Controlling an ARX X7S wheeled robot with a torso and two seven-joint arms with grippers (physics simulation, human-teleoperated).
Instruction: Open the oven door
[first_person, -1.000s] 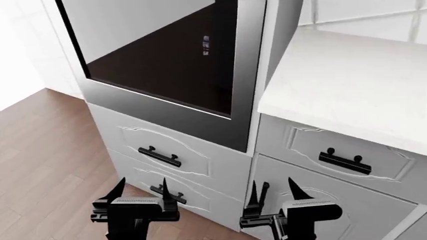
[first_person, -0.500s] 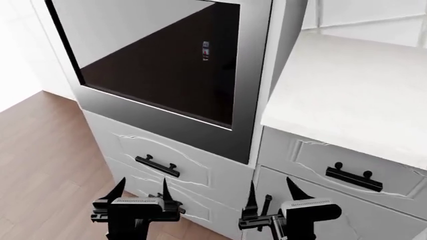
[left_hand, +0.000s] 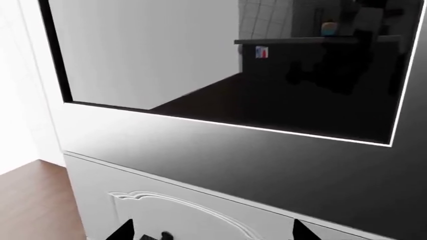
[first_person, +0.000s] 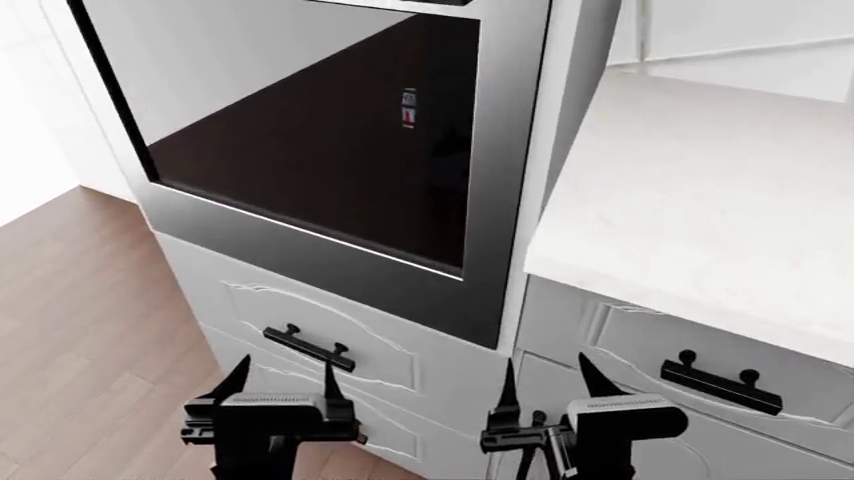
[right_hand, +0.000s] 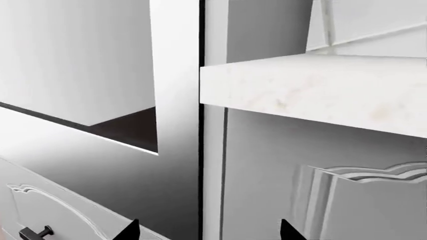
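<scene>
oven door (first_person: 334, 150): big rectangular panel, upright, shut flush w/ the cabinet front. dark glossy glass window fills most of it, w/ a stainless steel frame around; wide steel band along the bottom edge, narrower strip down the right side. glass reflects a pale slanted patch in the upper left and dark below, plus a small coloured speck near the middle. top edge cut off in head view, so handle can't be seen. left wrist view shows the same door (left_hand: 220, 150) close up: window above, dark-looking lower band beneath. right wrist view catches its (right_hand: 133, 165) right-hand corner.
</scene>
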